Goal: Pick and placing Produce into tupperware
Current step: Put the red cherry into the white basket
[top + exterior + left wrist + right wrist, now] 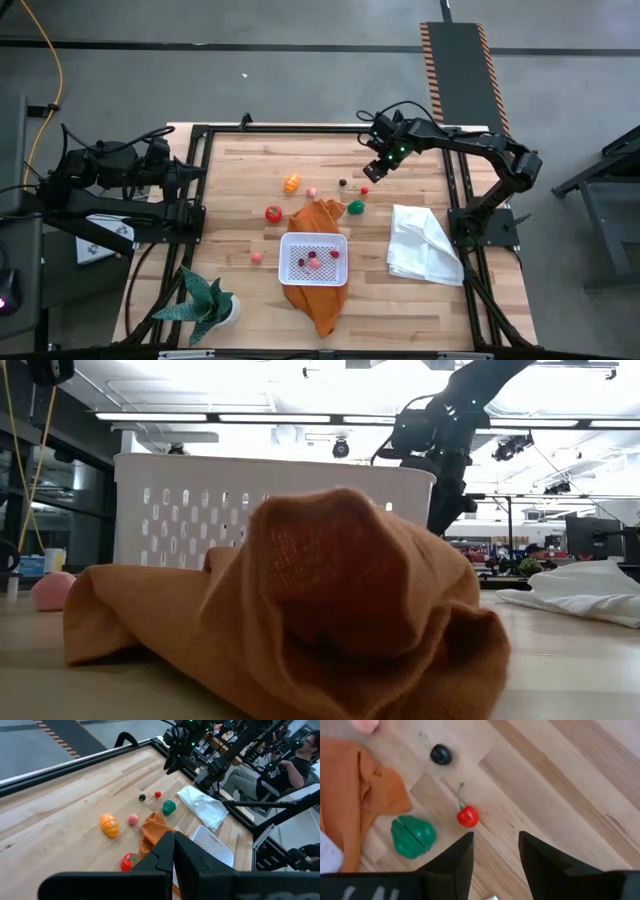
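The white tupperware (314, 258) sits on an orange cloth (318, 215) at the table's middle front, with several small red and pink produce pieces inside. Loose produce lies beyond it: an orange piece (292, 183), a pink one (311, 192), a dark one (441, 754), a red cherry (467, 816), a green piece (413, 836), a red tomato (273, 212), and another pink one (257, 257) left of the container. My right gripper (495, 845) hovers part open well above the table beside the cherry, with nothing between its fingers. My left gripper (173, 851) waits shut at the table's left edge.
A crumpled white cloth (425, 245) lies at the right. A green spiky potted plant (207, 303) stands at the near left corner. A black frame (200, 140) borders the table. Bare wood lies at the far left and far middle.
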Available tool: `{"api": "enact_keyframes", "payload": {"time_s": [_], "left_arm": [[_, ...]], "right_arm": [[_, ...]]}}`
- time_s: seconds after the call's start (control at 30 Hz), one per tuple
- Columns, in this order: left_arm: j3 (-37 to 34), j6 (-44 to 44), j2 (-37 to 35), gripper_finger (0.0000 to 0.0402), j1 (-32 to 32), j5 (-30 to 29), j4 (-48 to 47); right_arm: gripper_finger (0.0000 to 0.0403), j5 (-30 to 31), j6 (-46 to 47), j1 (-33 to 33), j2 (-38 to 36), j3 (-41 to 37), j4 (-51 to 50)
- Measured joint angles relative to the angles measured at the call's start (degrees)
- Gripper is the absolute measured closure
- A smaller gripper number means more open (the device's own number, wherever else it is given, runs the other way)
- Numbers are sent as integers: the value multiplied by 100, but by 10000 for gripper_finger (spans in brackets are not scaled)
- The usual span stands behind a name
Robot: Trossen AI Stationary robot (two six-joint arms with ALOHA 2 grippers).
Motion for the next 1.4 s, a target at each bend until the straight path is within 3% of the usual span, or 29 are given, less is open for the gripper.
{"api": "enact_keyframes", "payload": {"time_s": [0.33,0.7,1.4], "left_arm": [[0,-155,0,401,2,0,-205],[0,-433,0,401,0,68,-472],[0,-553,0,401,0,103,-476]], "right_arm": [[245,-38,-370,388,614,179,-50],[245,496,-1089,699,1311,750,-375],[245,273,-1299,691,1655,750,-150]]}}
